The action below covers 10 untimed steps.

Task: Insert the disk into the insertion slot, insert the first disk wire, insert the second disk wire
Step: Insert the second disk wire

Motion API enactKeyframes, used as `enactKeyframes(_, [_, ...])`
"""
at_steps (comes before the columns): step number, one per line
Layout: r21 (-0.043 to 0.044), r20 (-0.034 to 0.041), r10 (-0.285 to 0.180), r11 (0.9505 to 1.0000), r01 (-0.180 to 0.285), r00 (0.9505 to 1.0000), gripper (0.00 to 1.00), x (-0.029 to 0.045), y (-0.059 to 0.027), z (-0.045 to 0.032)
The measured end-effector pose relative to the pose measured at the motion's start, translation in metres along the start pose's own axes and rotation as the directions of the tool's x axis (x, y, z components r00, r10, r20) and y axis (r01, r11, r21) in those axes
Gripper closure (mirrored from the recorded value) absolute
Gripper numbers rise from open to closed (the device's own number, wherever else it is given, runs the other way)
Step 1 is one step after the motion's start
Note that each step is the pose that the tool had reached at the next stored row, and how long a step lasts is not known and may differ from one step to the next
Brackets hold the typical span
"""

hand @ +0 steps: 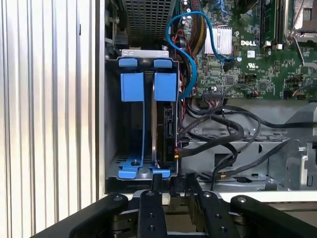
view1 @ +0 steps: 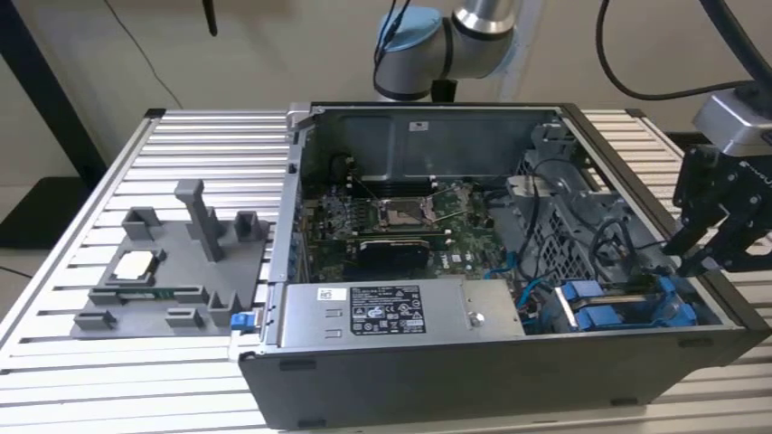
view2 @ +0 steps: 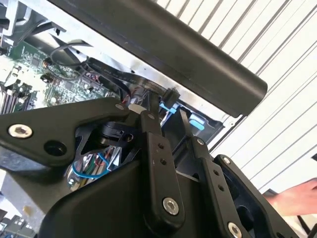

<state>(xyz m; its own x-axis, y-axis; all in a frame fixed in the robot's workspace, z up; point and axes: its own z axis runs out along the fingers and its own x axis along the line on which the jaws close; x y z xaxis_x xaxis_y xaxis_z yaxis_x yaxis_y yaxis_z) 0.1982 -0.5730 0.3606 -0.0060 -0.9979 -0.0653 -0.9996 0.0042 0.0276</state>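
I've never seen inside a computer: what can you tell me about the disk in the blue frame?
The disk stands on edge in a bay at the case's corner, the exterior view's lower right. It is a thin dark slab clipped in a bright blue plastic frame with a broad tab at one end. Black cables run close beside it; whether any is plugged in, I cannot tell. The gripper hangs near its other end.

White and black stickers (view1: 383, 312) sit on the grey metal power-supply box (view1: 483, 307) along the open computer case's near edge in the exterior view; their print cannot be made out. White lettering (hand: 248, 43) marks the green circuit board (hand: 257, 69).
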Motion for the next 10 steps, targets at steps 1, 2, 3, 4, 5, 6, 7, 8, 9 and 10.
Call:
enactKeyframes(1, [0.0,0.0,0.0,1.0,0.0,1.0,0.67,0.0,-0.001,0.0])
enactKeyframes(2, [0.0,0.0,0.0,1.0,0.0,1.0,0.67,-0.0001,-0.0016,0.0])
enactKeyframes(3, [0.0,0.0,0.0,1.0,0.0,1.0,0.67,-0.0001,-0.0017,0.0])
enactKeyframes(4, [0.0,0.0001,0.0,1.0,0.0,1.0,0.67,0.0,-0.0017,0.0])
enactKeyframes(5, [0.0,0.0001,0.0,1.0,0.0,1.0,0.67,0.0,-0.0018,0.0])
enactKeyframes(6, [-0.0001,0.0,0.0,1.0,0.0,1.0,0.67,0.0,-0.0021,0.0])
enactKeyframes(7, [-0.0001,0.0,0.0,1.0,0.0,1.0,0.67,0.0,-0.0023,0.0])
enactKeyframes(8, [-0.0001,0.0001,0.0,1.0,0.0,1.0,0.67,0.0,-0.0023,0.0])
enactKeyframes(9, [-0.0001,0.0001,0.0,1.0,0.0,1.0,0.67,0.0,-0.0024,0.0])
enactKeyframes(10, [0.0,0.0001,0.001,1.0,-0.001,1.0,0.67,0.0,-0.0025,0.0])
